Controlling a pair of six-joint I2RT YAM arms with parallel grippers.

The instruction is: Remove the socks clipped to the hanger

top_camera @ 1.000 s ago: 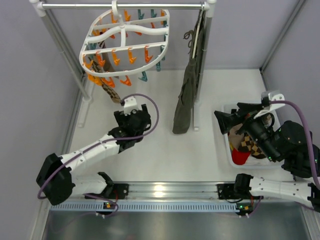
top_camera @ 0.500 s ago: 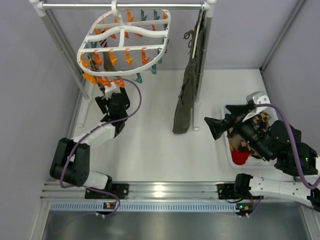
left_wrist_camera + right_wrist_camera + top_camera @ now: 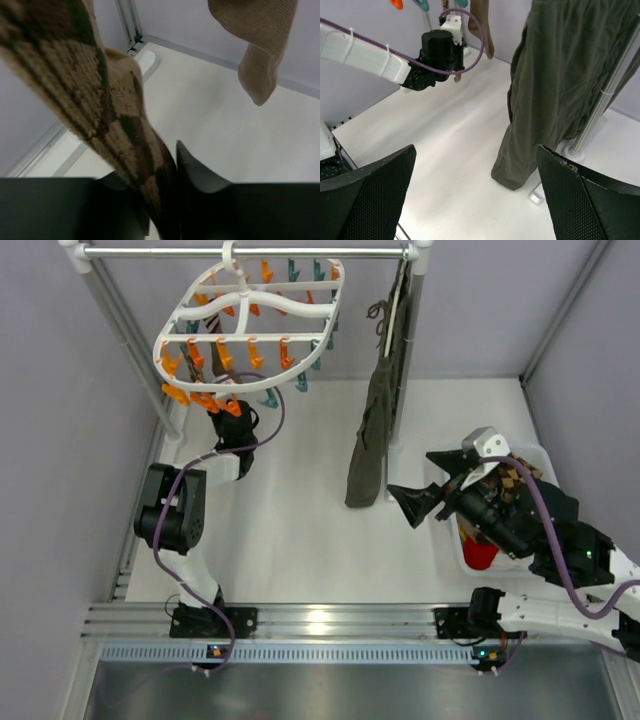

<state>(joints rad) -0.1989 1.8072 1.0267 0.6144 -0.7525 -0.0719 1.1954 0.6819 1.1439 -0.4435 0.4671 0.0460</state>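
Argyle sock (image 3: pixel 95 100) | clamped in left gripper (image 3: pixel 162 172) | right gripper (image 3: pixel 476 150) spread wide, well apart

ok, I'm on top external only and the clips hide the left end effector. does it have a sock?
Observer: Yes, it looks like it. The left wrist view shows the argyle sock running down between the fingers of the left end effector, which look closed on it.
Operator: any other sock near it?
Observer: A plain tan sock hangs at the upper right of that view, clear of the fingers.
Operator: right one holding anything?
Observer: No. The right wrist view shows the right end effector wide open with nothing between its fingers. It faces the olive garment.
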